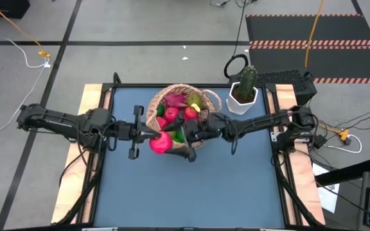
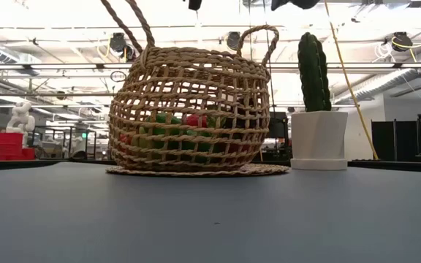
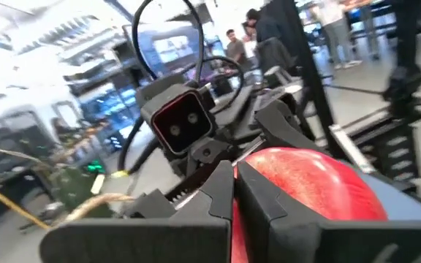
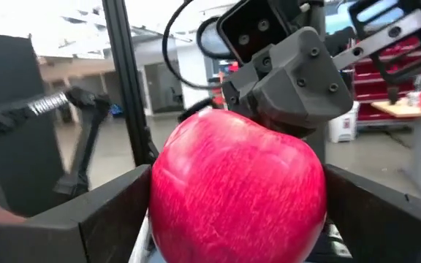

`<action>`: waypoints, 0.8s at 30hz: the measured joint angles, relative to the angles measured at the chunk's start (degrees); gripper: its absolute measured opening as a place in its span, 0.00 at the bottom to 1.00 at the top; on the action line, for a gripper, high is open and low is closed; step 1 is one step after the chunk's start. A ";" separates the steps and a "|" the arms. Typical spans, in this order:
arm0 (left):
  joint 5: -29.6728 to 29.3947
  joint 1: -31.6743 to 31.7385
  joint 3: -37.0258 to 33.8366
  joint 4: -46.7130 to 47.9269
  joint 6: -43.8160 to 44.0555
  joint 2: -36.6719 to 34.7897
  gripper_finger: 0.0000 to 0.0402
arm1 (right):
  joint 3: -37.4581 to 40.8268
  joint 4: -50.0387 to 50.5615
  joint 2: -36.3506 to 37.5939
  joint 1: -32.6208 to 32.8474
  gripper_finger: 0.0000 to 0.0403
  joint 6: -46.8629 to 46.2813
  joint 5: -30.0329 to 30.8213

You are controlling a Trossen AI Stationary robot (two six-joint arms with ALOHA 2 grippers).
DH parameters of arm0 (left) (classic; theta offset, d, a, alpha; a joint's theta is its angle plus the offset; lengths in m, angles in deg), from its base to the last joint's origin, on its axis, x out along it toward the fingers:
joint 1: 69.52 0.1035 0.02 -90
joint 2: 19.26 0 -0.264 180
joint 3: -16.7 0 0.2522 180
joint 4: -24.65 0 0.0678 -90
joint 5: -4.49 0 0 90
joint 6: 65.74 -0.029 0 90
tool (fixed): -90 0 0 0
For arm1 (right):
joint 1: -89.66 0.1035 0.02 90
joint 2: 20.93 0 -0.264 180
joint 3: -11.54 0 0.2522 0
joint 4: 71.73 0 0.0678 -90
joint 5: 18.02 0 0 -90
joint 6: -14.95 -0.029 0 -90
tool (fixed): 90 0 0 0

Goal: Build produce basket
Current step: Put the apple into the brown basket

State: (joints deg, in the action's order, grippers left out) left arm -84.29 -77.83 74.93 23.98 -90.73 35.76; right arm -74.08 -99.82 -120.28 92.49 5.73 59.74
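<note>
Red apple (image 4: 236, 193) is up in the air at the near rim of the basket (image 1: 180, 115), above the counter (image 1: 191, 186). Right pincer (image 1: 184, 136) is pinching it, one finger on each side. Left pincer (image 1: 148, 134) meets the apple from the opposite side, fingers pressed together against it. Basket sits at the far middle of the counter, produce (image 1: 180, 107) inside. Potted cactus (image 1: 245, 90) just beside it.
</note>
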 joint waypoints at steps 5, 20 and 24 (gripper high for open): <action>-5.50 0.02 0.00 -0.61 -2.37 0.14 0.01 | -0.11 1.26 0.05 -0.45 0.94 -0.71 -2.91; -13.59 2.27 -0.02 -3.83 -6.52 3.11 0.03 | 0.02 3.72 0.66 -0.90 0.82 2.05 4.88; -27.91 1.25 -0.02 -2.41 -6.16 -1.84 0.13 | -0.02 9.61 2.96 -0.93 0.81 9.44 17.47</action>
State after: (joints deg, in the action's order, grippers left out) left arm -112.20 -76.58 74.91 21.57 -96.90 33.91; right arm -74.10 -90.22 -117.32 91.57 15.16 77.21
